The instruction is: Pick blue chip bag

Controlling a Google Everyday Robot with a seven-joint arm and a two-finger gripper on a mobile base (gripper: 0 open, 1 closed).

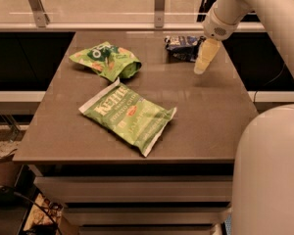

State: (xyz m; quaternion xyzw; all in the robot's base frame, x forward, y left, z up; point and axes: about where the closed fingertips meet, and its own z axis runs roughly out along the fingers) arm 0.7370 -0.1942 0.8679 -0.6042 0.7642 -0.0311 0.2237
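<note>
The blue chip bag (182, 47) is a small dark-blue wrinkly foil bag lying at the far right of the brown table (206, 116). My gripper (201, 68) hangs from the white arm just right of the bag, its pale fingertip close above the table surface. The gripper overlaps the bag's right end in this view and hides that part.
A large green bag with white lettering (128, 115) lies in the table's middle. A green bag with orange patches (106, 59) lies at the far left. A metal rail (88, 26) runs behind the table. My white base (269, 175) fills the lower right.
</note>
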